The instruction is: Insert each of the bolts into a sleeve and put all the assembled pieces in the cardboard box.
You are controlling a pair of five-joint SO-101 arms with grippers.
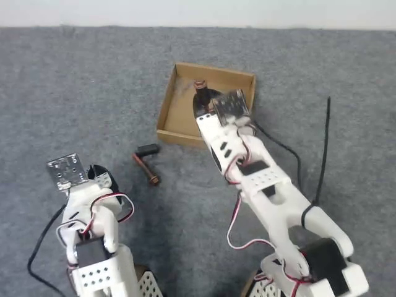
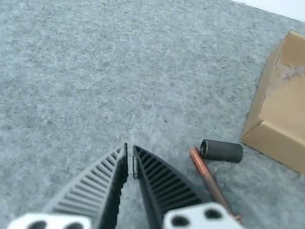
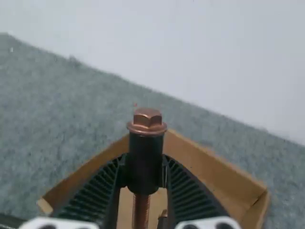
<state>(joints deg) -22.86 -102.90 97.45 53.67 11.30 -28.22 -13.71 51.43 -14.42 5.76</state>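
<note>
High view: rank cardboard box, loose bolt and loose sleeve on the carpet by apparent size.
1. cardboard box, clearly largest.
2. loose bolt, longer but thinner.
3. loose sleeve, shorter and thicker; close to the bolt overall.

A gripper point(image 3: 143, 161) clamps an upright black sleeve point(image 3: 143, 150) with a copper bolt point(image 3: 146, 122) through it, head on top, above an open cardboard box point(image 3: 202, 164) on a grey carpeted table point(image 3: 47, 95), with a white wall point(image 3: 190, 47) behind.
</note>
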